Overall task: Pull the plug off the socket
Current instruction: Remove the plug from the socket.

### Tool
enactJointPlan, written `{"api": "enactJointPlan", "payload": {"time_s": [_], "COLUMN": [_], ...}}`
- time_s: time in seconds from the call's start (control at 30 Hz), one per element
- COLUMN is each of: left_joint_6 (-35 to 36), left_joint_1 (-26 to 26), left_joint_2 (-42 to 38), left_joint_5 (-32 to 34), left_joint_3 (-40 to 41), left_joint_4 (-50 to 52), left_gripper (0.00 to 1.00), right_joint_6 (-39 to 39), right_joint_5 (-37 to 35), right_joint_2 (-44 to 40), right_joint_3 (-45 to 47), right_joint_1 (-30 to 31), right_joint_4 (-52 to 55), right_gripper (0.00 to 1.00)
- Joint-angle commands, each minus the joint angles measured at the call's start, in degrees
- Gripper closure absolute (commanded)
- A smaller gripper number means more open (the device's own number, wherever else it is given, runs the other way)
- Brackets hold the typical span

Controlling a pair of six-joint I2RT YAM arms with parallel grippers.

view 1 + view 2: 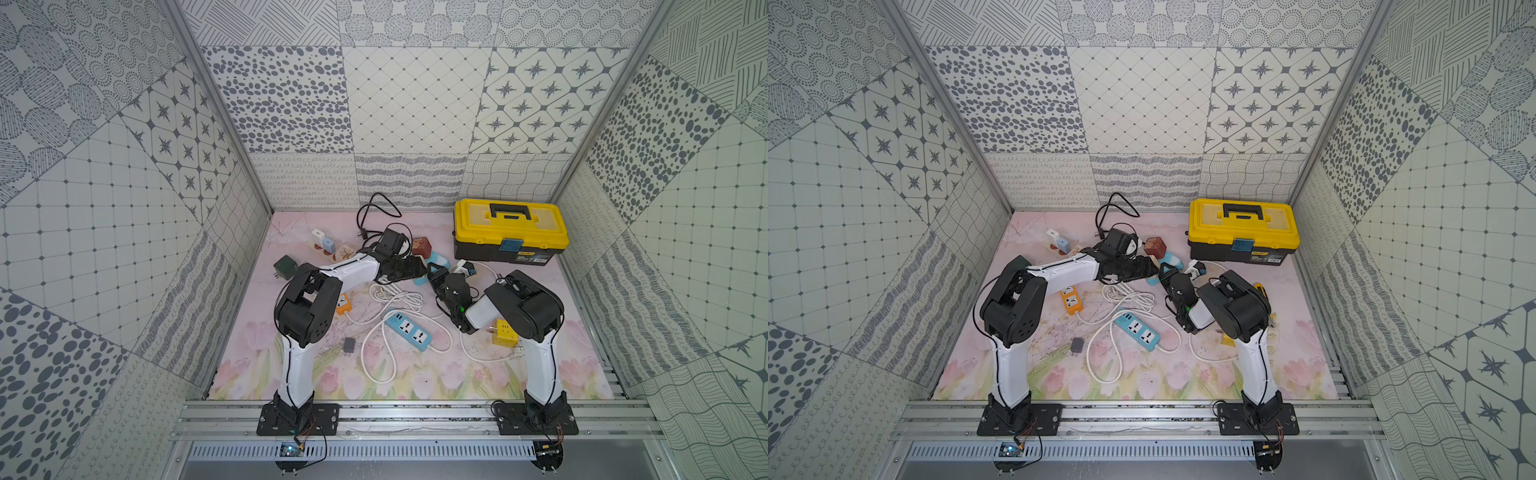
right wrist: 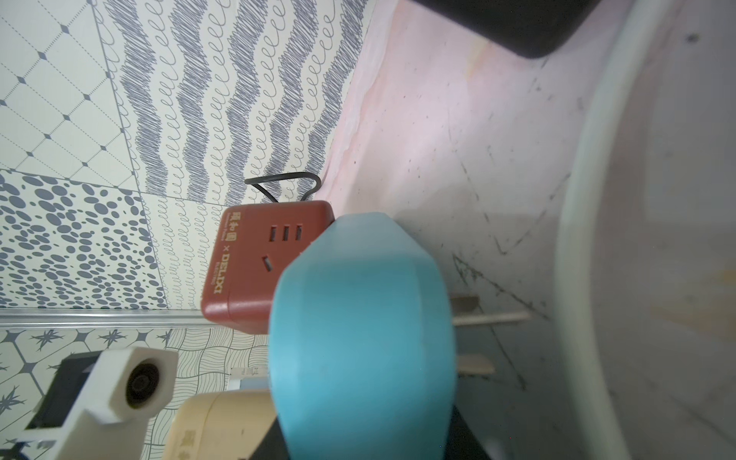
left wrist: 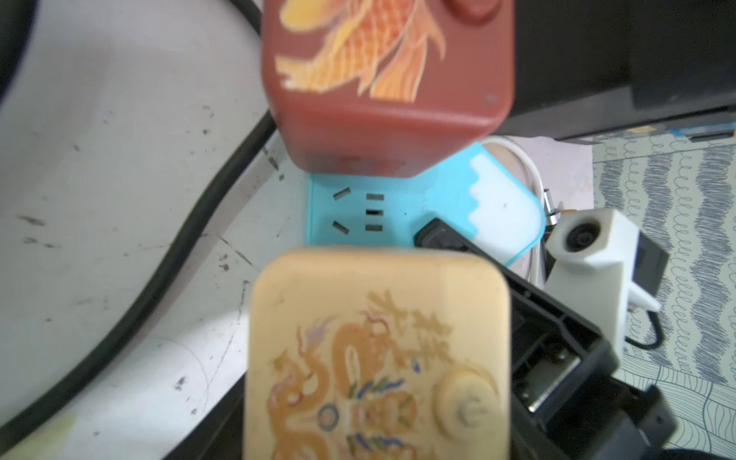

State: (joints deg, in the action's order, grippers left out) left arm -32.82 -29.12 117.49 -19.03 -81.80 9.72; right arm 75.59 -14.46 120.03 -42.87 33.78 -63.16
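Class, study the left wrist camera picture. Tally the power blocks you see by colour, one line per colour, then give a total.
red-brown power block: 1
cream power block: 1
light-blue power block: 1
Total: 3

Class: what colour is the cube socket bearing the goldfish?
Brick red; the cube socket shows best in the left wrist view.

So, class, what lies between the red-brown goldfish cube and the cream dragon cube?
The slotted face of a turquoise plastic socket block lies between the red-brown goldfish cube and the cream dragon cube, seen in the left wrist view.
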Motion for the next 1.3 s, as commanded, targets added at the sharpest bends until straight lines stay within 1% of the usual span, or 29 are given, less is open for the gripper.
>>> {"api": "enactJointPlan", "payload": {"time_s": [0.0,0.07,0.1,0.13,0.23,0.3,0.33,0.4,0.43,0.5,0.57,0.6,0.63,0.73,0.77,0.8,0.83,0.87,0.9,0.93,0.97,1.0,1.03,1.07,1.1,1.17,1.2,1.23,1.27], "left_joint_6": [-0.65,-0.67,-0.74,-0.69,-0.41,-0.06,-0.18,-0.61,-0.78,-0.89,-0.23,0.69,2.52,11.02,12.97,12.48,10.39,5.91,-0.04,-5.26,-10.51,-13.13,-12.09,-7.22,-0.74,7.47,7.27,4.81,-0.05], "left_joint_1": [-0.48,-0.47,-0.49,-0.49,-0.48,-0.23,-0.34,-0.30,-0.29,-0.31,-0.31,-0.39,-0.84,-3.47,-4.04,-3.83,-2.91,-1.09,0.84,2.32,3.60,4.16,4.05,2.88,0.81,-3.07,-3.36,-2.42,-0.57], "left_joint_2": [1.16,0.45,-0.08,-0.56,-0.90,-0.39,-0.23,-0.45,-0.78,-1.74,-2.86,-3.58,-4.19,-5.16,-5.09,-5.04,-5.19,-5.59,-5.92,-6.12,-6.22,-6.05,-5.87,-5.87,-5.78,-5.20,-5.05,-5.14,-5.65], "left_joint_5": [-2.16,-1.18,-0.72,-0.35,0.60,0.57,0.47,0.45,0.64,0.90,2.01,3.30,5.01,14.52,16.43,15.18,11.62,5.23,-1.04,-5.80,-9.67,-11.44,-10.96,-7.43,-0.97,8.69,8.06,4.60,-1.24], "left_joint_3": [0.04,0.48,0.82,0.79,-0.52,-2.07,-2.58,-2.72,-2.46,-1.85,-1.48,-1.36,-1.49,-3.48,-4.25,-4.52,-3.83,-1.85,1.06,3.75,6.54,7.66,6.94,4.27,0.75,-4.34,-4.70,-3.59,-0.84], "left_joint_4": [4.68,3.88,3.27,2.87,2.53,2.75,2.66,1.84,1.41,0.62,0.98,1.61,2.75,8.44,10.00,10.83,10.04,7.05,2.14,-3.05,-8.51,-11.30,-10.15,-4.47,2.95,11.17,11.67,9.60,4.80], "left_gripper": [0.33,0.39,0.40,0.40,0.36,0.39,0.43,0.56,0.64,0.84,0.98,1.00,1.00,1.00,1.00,1.00,1.00,1.00,1.00,1.00,1.00,1.00,1.00,1.00,1.00,1.00,1.00,1.00,1.00], "right_joint_6": [1.82,1.51,1.45,1.48,1.75,1.85,1.85,1.54,1.41,1.18,1.09,1.13,1.06,0.52,0.59,0.74,0.83,0.99,1.12,1.13,1.17,1.15,1.10,1.27,1.39,1.73,1.95,2.14,2.40], "right_joint_5": [0.65,0.91,1.00,1.03,1.06,1.39,1.48,1.76,1.65,1.18,0.14,-0.35,-0.63,-1.24,-1.39,-1.49,-1.54,-1.79,-2.12,-2.38,-2.65,-2.83,-2.85,-3.03,-3.03,-3.19,-3.29,-3.45,-3.68], "right_joint_2": [-0.64,-0.72,-0.76,-0.76,-0.28,0.11,0.30,0.47,0.39,0.04,-0.14,-0.22,-0.31,-0.51,-0.29,-0.08,0.18,0.41,0.38,0.47,0.47,0.64,0.89,1.15,1.33,1.69,1.79,1.90,2.00], "right_joint_3": [-0.10,-0.22,-0.19,0.02,0.48,0.41,0.32,0.25,0.29,0.89,2.17,2.70,3.03,3.42,3.53,3.67,3.84,3.95,4.08,4.22,4.32,4.43,4.47,4.54,4.54,4.45,4.49,4.59,4.71], "right_joint_1": [0.45,0.50,0.44,0.48,0.45,0.49,0.48,0.48,0.49,0.49,0.50,0.49,0.49,0.49,0.42,0.43,0.46,0.49,0.47,0.45,0.50,0.48,0.43,0.41,0.45,0.41,0.38,0.41,0.40], "right_joint_4": [1.49,2.00,2.24,2.34,2.01,1.95,1.92,2.42,3.05,4.64,4.91,5.24,5.93,8.71,9.21,9.36,9.37,9.61,9.99,10.36,10.75,10.77,10.75,11.01,11.21,11.65,11.74,11.80,11.83], "right_gripper": [1.00,1.00,1.00,1.00,1.00,1.00,1.00,1.00,1.00,1.00,1.00,1.00,1.00,1.00,1.00,1.00,1.00,1.00,1.00,1.00,1.00,1.00,1.00,1.00,1.00,1.00,1.00,1.00,1.00]}}
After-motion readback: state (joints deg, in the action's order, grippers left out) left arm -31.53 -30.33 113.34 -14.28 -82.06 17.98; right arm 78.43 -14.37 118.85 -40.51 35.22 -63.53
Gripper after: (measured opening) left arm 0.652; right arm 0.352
